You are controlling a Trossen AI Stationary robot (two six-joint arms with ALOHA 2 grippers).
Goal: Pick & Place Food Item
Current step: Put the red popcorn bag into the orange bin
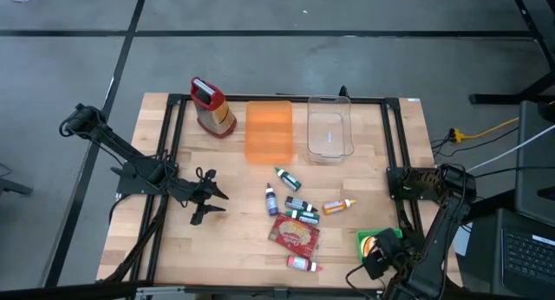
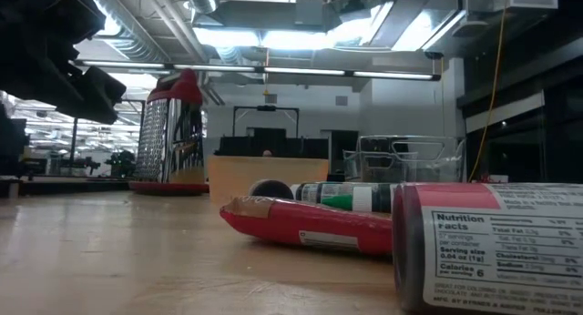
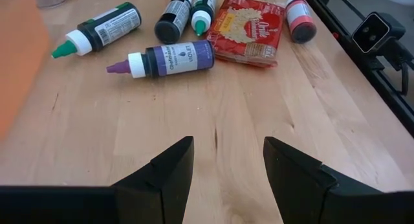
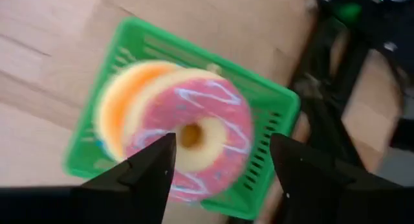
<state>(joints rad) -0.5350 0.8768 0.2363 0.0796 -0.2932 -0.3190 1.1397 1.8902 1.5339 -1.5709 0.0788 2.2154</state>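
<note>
A pink-frosted donut lies in a green basket on top of an orange food piece. The basket stands at the table's near right corner. My right gripper hangs just above it, pointing down and open, with a finger on either side of the donut; whether the fingers touch the donut I cannot tell. My left gripper waits open over bare wood at the table's left, with nothing between its fingers.
Several food-colouring bottles and a red popcorn packet lie mid-table. A violet bottle lies ahead of my left gripper. At the far edge stand a grater, an orange container and a clear container.
</note>
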